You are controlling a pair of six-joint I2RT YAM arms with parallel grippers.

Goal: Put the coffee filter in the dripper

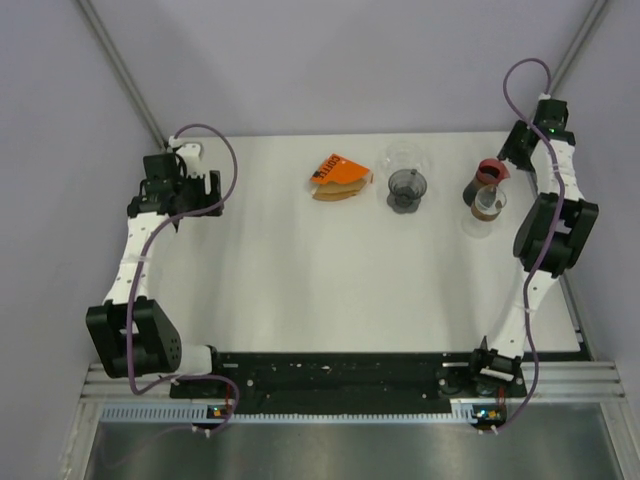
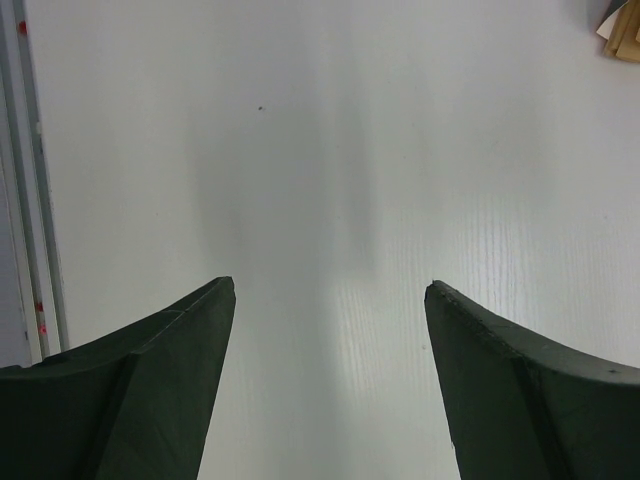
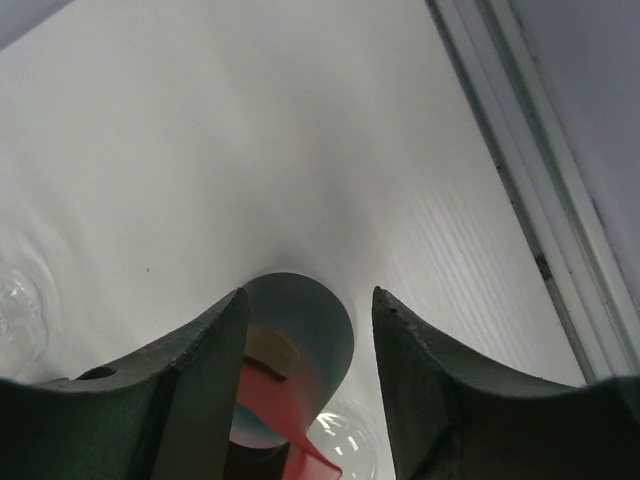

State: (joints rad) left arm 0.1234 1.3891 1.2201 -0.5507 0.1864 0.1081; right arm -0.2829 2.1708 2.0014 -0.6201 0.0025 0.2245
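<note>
Left pincer (image 1: 190, 195), top view: held far left, well above the counter (image 1: 300, 290), well apart from everything. Coffee filter (image 1: 338, 180) lies under its orange pack, just left of the dripper (image 1: 407, 190). I see the right pincer (image 1: 497, 170) at the far right.
Left wrist: jaws wide apart, nothing between them.
Right wrist: jaws apart, straddling a grey-and-red round thing (image 3: 300, 335); right finger (image 3: 420, 380) is clear of it.

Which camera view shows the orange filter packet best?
The top view: the orange filter packet lies whole, left of the dripper. The left wrist view catches only what seems its tan corner, at the upper right edge. The right wrist view does not show it.
</note>
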